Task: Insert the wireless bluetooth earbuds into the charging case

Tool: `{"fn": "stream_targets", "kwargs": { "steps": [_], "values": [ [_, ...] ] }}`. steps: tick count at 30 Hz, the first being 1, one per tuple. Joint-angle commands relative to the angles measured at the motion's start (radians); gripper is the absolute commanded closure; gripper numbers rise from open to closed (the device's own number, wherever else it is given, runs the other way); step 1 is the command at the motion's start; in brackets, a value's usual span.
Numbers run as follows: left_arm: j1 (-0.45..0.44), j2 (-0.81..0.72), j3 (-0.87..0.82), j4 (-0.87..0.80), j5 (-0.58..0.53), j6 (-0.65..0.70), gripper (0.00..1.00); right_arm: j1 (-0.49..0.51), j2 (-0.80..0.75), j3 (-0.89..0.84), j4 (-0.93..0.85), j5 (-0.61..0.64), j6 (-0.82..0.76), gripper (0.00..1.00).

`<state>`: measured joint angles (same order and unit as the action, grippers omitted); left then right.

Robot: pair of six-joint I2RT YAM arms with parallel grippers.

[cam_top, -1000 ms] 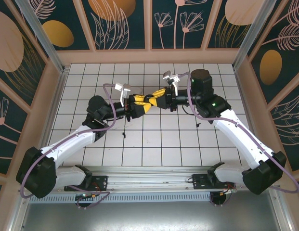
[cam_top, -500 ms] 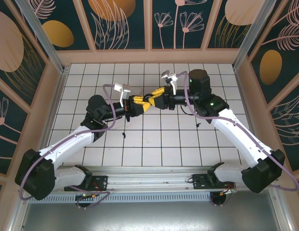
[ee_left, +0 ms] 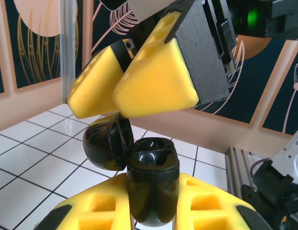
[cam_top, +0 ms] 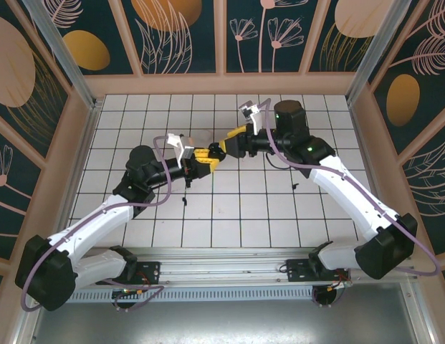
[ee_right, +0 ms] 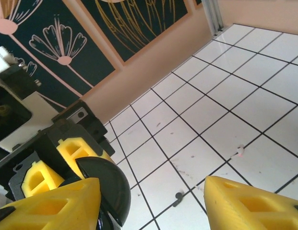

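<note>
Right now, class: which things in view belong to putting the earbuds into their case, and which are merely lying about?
Job: glossy black open-lidded charging case, gripped in left gripper; right gripper, jaws open; two tiny black bits on the tiles, likely earbuds.
Bystanders: silver metal base rail; flower-patterned wall panels.

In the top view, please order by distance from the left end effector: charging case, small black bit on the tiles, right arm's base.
1. charging case, held between its fingers.
2. small black bit, on a tile nearer the bases.
3. right arm's base, at the near right edge.
</note>
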<state>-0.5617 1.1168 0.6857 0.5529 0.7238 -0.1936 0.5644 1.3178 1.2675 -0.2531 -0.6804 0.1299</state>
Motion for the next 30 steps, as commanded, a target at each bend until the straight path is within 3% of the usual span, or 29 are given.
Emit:
{"fn": "stream_targets", "kwargs": {
  "steps": [1, 6, 13, 16, 19, 24, 26, 30],
  "values": [
    [-0.006, -0.036, -0.022, 0.007, -0.011, 0.067, 1.00, -0.011, 0.011, 0.024, -0.025, 0.054, 0.030, 0.41],
    [-0.006, -0.038, -0.040, 0.002, -0.040, 0.081, 1.00, -0.012, -0.017, 0.013, -0.020, 0.098, 0.077, 0.39],
    [-0.005, -0.043, -0.069, 0.034, -0.052, 0.077, 1.00, -0.073, -0.073, -0.031, 0.079, 0.057, 0.187, 0.37],
    [-0.005, -0.043, -0.074, 0.037, -0.057, 0.080, 1.00, -0.094, -0.072, -0.018, -0.007, 0.165, 0.174, 0.36],
    [-0.006, -0.043, -0.077, 0.032, -0.059, 0.083, 1.00, -0.144, -0.052, -0.005, -0.178, 0.381, 0.200, 0.36],
    [-0.006, -0.040, -0.087, 0.040, -0.061, 0.080, 1.00, -0.311, -0.045, -0.160, -0.370, 0.658, 0.245, 0.41],
    [-0.005, -0.037, -0.090, 0.041, -0.058, 0.084, 1.00, -0.372, -0.088, -0.284, -0.346, 0.714, 0.260, 0.41],
    [-0.006, -0.025, -0.091, 0.038, -0.053, 0.089, 1.00, -0.507, -0.149, -0.464, -0.279, 0.650, 0.259, 0.42]
  ]
}}
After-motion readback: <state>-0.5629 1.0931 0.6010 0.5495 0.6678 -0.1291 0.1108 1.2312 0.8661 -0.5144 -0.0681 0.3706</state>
